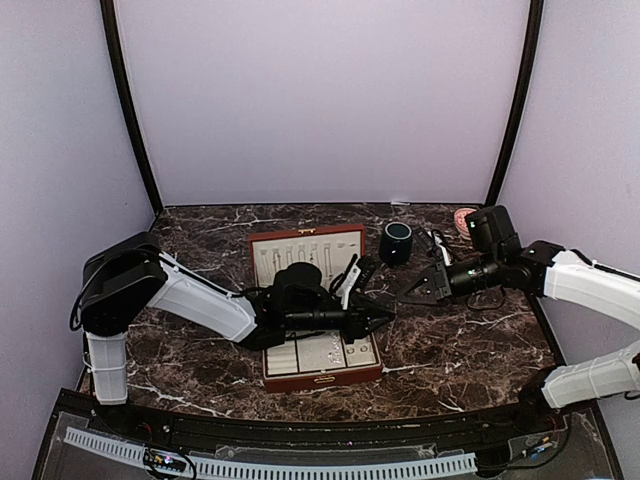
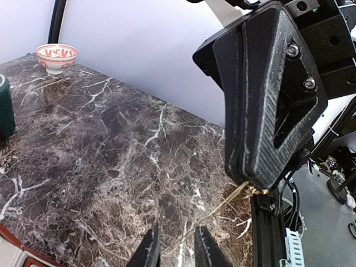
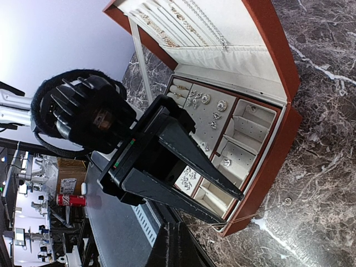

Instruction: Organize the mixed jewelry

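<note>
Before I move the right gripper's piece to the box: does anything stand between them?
Yes. The left gripper, jaws open, hangs over the box, directly between its compartments and the right gripper holding a thin gold piece.

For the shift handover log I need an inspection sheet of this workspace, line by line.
Surface: dark brown white-veined marble table; a small silvery piece hangs from the held gold strand.
Job's things: open reddish-brown box, cream-lined; silvery rings and earrings in its compartments, thin chains in the lid.
Clutter: dark green mug; small pink patterned bowl.
Grippers: left gripper jaws apart; right gripper jaws shut on a thin gold strand.
Cables: black cable loop at the left arm's shoulder.
Surroundings: lilac walls, black frame poles.
</note>
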Tool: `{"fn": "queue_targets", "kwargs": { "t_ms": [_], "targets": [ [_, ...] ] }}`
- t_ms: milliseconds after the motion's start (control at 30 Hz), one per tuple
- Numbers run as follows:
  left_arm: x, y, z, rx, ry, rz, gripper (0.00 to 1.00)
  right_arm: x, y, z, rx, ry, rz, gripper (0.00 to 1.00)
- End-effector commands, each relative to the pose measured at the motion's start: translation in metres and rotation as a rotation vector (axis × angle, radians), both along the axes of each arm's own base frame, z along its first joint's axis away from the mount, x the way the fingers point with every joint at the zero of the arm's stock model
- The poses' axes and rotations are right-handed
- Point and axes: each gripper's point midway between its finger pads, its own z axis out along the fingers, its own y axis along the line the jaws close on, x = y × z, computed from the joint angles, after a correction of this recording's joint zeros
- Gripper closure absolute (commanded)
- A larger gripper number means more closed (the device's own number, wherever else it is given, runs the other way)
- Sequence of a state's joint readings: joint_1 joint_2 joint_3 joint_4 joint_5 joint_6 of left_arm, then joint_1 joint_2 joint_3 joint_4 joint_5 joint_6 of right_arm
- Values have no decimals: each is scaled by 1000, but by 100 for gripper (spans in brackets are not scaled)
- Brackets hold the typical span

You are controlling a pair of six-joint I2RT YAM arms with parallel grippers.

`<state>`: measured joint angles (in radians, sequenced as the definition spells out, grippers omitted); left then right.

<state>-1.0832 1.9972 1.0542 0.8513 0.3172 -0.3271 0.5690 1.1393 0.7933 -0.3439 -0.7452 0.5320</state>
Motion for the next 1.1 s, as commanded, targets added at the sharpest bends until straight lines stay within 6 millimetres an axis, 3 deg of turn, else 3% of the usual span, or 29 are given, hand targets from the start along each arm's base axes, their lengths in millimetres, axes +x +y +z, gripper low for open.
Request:
{"fn": "queue_targets", "kwargs": {
  "t_ms": [0, 833, 1067],
  "targets": [
    [-3, -7, 19, -53, -19, -18, 75, -2, 0, 2, 18, -21, 16, 100],
    [14, -11, 12, -33, -25, 58, 84, -8, 0, 9, 49, -26, 26, 100],
    [4, -15, 23, -81, -34, -9, 74, -5, 0, 7, 40, -30, 14, 100]
  ]
}}
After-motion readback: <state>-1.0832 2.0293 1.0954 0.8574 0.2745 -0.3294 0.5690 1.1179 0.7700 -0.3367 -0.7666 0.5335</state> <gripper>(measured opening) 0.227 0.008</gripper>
